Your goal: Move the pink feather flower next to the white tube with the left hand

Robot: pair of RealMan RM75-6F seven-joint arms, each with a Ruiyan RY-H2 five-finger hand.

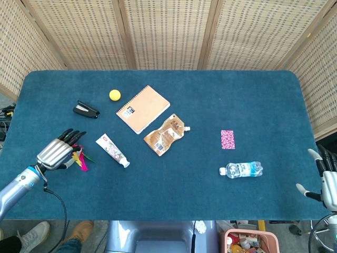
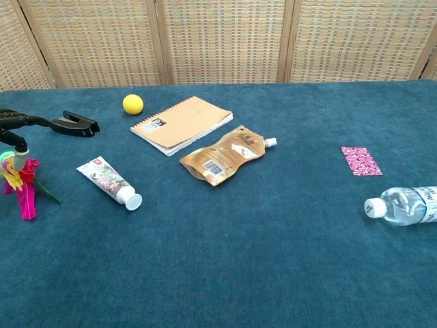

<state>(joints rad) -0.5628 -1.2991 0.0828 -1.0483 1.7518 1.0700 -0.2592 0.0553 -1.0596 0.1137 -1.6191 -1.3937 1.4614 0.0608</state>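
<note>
The pink feather flower (image 1: pixel 81 161) lies on the blue table left of the white tube (image 1: pixel 112 150); in the chest view the flower (image 2: pixel 22 186) shows yellow and pink feathers and a green base. My left hand (image 1: pixel 55 151) hovers over the flower's left part with its fingers stretched out and apart, hiding the green base in the head view. In the chest view its fingers (image 2: pixel 20 121) reach in from the left edge above the flower, and the thumb points down at the flower's top. The white tube (image 2: pixel 109 182) lies apart from the flower. My right hand (image 1: pixel 328 178) rests at the table's right front corner, fingers apart, holding nothing.
A black stapler (image 1: pixel 86 109), a yellow ball (image 1: pixel 115 95), a spiral notebook (image 1: pixel 142 109) and a brown pouch (image 1: pixel 166 135) lie behind the tube. A pink card (image 1: pixel 227 139) and a water bottle (image 1: pixel 241 169) lie to the right.
</note>
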